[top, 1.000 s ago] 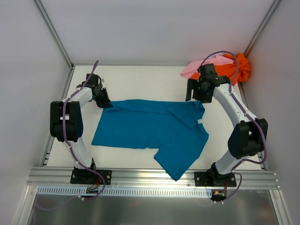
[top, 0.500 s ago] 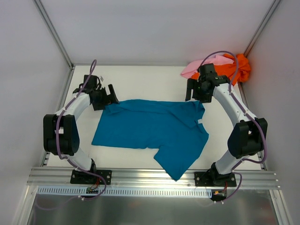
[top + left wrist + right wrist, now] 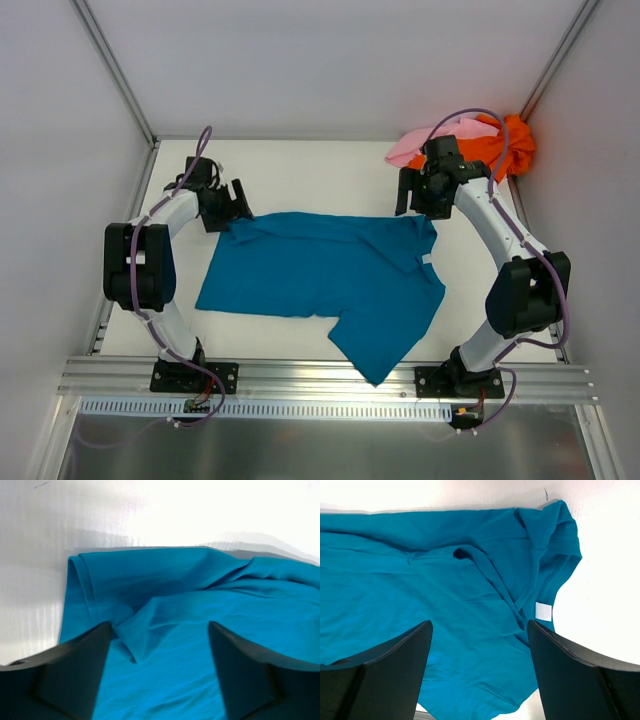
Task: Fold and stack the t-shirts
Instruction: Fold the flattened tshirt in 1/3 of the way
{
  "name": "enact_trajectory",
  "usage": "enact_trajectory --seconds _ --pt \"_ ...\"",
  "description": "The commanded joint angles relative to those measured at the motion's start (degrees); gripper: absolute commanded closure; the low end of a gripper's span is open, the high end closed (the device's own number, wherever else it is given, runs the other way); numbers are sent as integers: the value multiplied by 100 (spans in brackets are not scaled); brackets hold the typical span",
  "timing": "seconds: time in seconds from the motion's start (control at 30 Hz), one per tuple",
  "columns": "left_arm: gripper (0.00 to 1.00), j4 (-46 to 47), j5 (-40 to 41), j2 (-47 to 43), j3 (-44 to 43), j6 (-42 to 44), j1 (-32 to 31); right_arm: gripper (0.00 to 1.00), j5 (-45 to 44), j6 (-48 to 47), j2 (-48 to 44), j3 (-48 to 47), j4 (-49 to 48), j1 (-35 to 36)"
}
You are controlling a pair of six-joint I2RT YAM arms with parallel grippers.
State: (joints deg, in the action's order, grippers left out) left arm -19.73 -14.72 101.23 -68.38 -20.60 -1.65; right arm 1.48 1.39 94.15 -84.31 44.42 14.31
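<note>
1. While both arms reach from their bases toward 12 o'clock, the left arm [image 3: 140,265] bows its elbow out toward 9 o'clock and turns its wrist toward 3 o'clock. The left pincer [image 3: 236,201] sits low at the 10 o'clock corner of the teal-blue t-shirt [image 3: 320,275], jaws apart and gripping nothing.
2. The right arm [image 3: 500,235] slants toward 11 o'clock. The right pincer [image 3: 410,195] hangs over the shirt's 2 o'clock corner, jaws likewise spread and empty.
3. The teal-blue t-shirt lies spread across the middle of the bench [image 3: 300,165]. A rumpled fold sits below the left pincer, and the white neck tag [image 3: 543,611] sits near the right pincer's right finger.
4. Counted: three shirts, two pincers. One is teal-blue; one orange t-shirt [image 3: 512,145] and one pink t-shirt [image 3: 425,142] are bunched together at the bench's 1 o'clock corner, just behind the right pincer.
</note>
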Motion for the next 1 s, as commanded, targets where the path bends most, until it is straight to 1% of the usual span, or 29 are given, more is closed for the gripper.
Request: enact_trajectory --seconds 0.0,0.03,0.07,0.13,0.17,0.2,0.23,0.3,0.43,0.63,0.8,0.97 --pt "26 13 162 37 -246 38 33 19 -16 -42 -213 -85 31 28" --pt "37 13 189 55 -263 47 33 19 -7 -33 -213 -77 14 28" --pt "45 4 206 63 -264 47 33 19 2 -33 -213 -85 22 28" --pt "59 -22 206 98 -264 39 33 19 2 -25 -195 -94 31 37" --pt "72 -23 206 99 -255 39 33 19 2 -33 -186 -103 23 29" --pt "79 -31 206 99 -246 39 33 19 2 -33 -178 -120 31 28" --pt "91 -31 206 90 -229 39 33 19 2 -25 -169 -120 31 28" --pt "99 -49 224 81 -202 47 33 19 2 -25 -169 -120 31 28" --pt "100 -58 224 55 -185 74 33 19 28 -7 -169 -103 31 28" --pt "100 -198 93 -24 -378 153 33 19 20 2 -160 -103 23 28" --pt "100 -321 -189 -357 -387 328 -2 19 46 46 -134 -103 -4 29" --pt "100 -374 -189 -543 -395 636 7 19 107 107 -81 -129 -22 28"
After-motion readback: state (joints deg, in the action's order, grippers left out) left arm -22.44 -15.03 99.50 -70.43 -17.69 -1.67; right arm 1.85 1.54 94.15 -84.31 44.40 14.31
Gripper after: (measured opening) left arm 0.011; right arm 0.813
